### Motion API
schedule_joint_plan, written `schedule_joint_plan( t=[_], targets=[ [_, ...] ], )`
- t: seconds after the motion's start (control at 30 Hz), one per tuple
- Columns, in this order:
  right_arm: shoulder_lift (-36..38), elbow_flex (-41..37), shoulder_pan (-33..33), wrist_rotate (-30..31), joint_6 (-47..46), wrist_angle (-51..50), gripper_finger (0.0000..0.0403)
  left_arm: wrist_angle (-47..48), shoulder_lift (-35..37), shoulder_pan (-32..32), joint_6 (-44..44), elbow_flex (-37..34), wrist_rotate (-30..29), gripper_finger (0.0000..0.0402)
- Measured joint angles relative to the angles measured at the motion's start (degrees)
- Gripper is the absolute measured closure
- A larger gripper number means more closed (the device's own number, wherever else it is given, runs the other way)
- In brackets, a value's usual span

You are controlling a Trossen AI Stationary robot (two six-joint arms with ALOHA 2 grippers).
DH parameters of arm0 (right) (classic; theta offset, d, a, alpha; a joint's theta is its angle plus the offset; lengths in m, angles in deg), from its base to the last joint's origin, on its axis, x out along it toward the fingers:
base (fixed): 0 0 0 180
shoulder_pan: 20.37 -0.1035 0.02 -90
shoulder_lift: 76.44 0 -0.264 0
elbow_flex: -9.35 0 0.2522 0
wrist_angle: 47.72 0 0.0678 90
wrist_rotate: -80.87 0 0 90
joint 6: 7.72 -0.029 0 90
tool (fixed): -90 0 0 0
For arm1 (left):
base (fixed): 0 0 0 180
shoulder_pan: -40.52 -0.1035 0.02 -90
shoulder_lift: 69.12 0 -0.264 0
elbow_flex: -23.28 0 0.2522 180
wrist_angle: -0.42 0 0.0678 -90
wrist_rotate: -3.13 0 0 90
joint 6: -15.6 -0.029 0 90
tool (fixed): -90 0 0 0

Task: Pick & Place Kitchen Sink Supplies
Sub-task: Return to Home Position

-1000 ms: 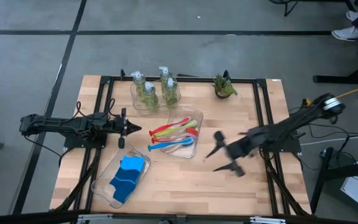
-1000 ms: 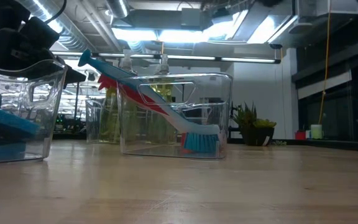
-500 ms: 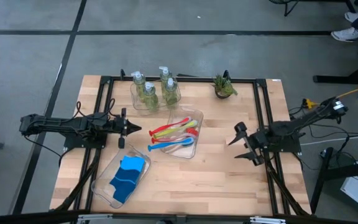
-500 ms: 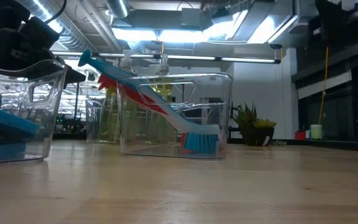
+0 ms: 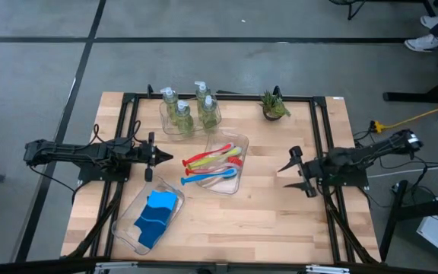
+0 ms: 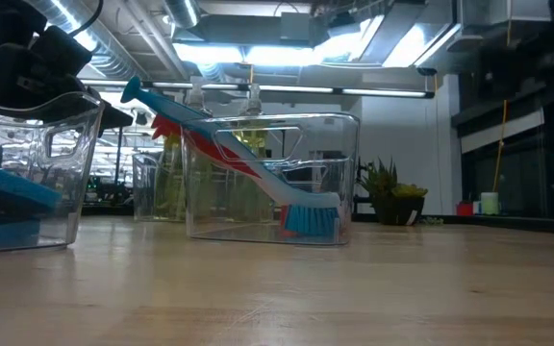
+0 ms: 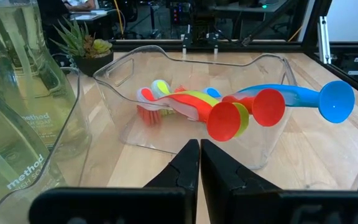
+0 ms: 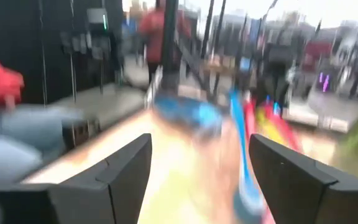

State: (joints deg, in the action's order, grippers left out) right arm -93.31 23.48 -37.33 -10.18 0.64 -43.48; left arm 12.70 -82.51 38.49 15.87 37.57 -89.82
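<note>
Several red, blue and yellow-green brushes [image 5: 213, 163] lie in a clear tray [image 5: 239, 141] at the table's middle, their handles leaning out over its rim [image 7: 272, 107]. Pump bottles [image 5: 182, 111] of yellow-green liquid stand in a second tray at the far side. Blue sponge pieces [image 5: 155, 215] lie in a third tray near the front left. My left gripper [image 5: 160, 158] hangs shut to the left of the brush tray, its fingers [image 7: 199, 168] pointing at it. At the table's right edge my right gripper [image 5: 293, 173] stands open and holds nothing; the scene behind its fingers [image 8: 123, 171] shows blurred in the right wrist view.
A small green potted plant [image 5: 274, 106] stands at the far right. Black frame rails [image 5: 322, 137] run along the table's left, right and far sides. Bare wood [image 5: 257, 221] lies between the brush tray and the front edge.
My right gripper has drawn back from the table's middle toward its right edge and has sunk lower, staying open with nothing between its fingers. The trays and what they hold have kept still.
</note>
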Motion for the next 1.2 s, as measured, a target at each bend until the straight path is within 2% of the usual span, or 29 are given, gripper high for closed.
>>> schedule_joint_plan(
  t=[0.13,0.43,1.2],
  targets=[
    [-0.07,0.0,1.2,0.01,1.38,-6.89,0.0137,0.0,0.0,0.01,0.0,-0.01,0.01,0.0394],
    [-0.12,0.02,2.2,1.72,3.91,-13.74,0.0137,0.0,0.0,0.01,0.0,-0.01,-0.01,0.0395],
    [-0.12,0.02,2.18,1.5,3.91,-14.23,0.0137,0.0,0.0,0.01,0.0,-0.01,0.01,0.0393]
  ],
)
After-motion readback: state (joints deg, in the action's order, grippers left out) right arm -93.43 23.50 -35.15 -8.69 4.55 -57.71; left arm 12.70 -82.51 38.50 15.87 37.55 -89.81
